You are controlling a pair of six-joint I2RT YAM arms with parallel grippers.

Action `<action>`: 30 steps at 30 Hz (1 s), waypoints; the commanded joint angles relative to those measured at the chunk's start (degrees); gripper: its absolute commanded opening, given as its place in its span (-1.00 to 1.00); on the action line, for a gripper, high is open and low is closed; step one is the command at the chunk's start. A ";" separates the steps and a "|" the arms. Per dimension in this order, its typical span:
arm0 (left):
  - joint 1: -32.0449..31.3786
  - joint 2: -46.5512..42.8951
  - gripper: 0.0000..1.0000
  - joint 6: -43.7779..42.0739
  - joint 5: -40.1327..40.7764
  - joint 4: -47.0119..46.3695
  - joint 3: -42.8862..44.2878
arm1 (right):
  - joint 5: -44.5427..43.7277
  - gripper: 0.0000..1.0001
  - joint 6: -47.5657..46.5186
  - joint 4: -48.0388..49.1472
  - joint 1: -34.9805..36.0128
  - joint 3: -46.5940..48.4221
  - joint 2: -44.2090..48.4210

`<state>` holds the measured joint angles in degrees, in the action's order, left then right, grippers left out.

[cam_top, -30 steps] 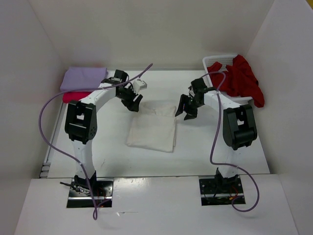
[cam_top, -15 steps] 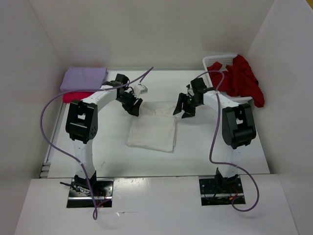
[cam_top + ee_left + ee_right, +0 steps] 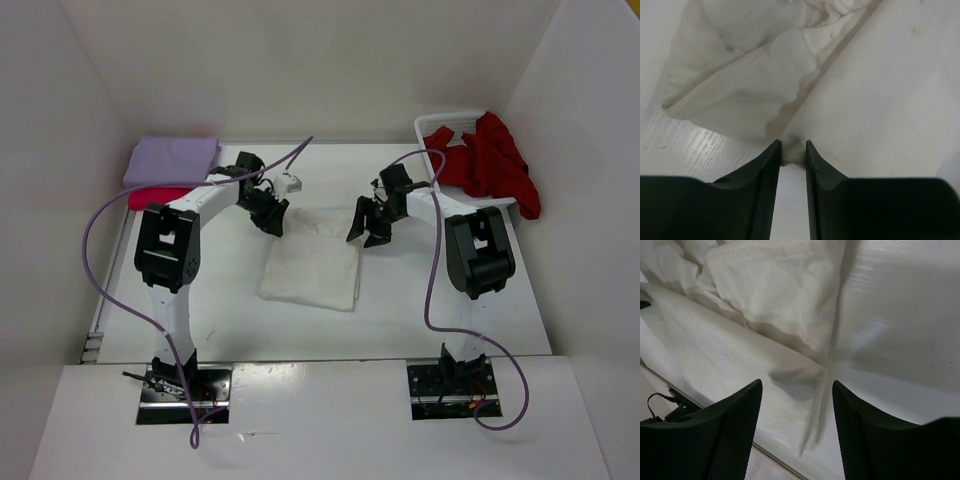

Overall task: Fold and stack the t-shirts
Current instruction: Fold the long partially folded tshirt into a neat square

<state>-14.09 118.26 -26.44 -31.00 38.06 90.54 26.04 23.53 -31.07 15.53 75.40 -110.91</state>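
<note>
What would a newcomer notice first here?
The cream t-shirt lies folded mid-table. The left gripper pinches its far left corner, and the right gripper is open over its far right corner. A dark red t-shirt spills from the white basket at far right, and a lavender t-shirt sits folded on a magenta t-shirt at far left.

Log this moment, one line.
left end effector: pinching cream t-shirt corner | right end effector: open over its far-right corner | lavender t-shirt on pink t-shirt | red t-shirt draped over basket
</note>
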 commanded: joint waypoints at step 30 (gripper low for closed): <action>-1.12 -13.05 -1.00 1.47 -4.94 2.45 1.21 | 1.81 -1.00 0.82 -3.47 3.54 5.46 8.16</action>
<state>-14.94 111.46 -26.30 -33.19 40.25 89.25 26.13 24.40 -32.69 17.76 77.12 -108.66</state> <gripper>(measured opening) 0.027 0.010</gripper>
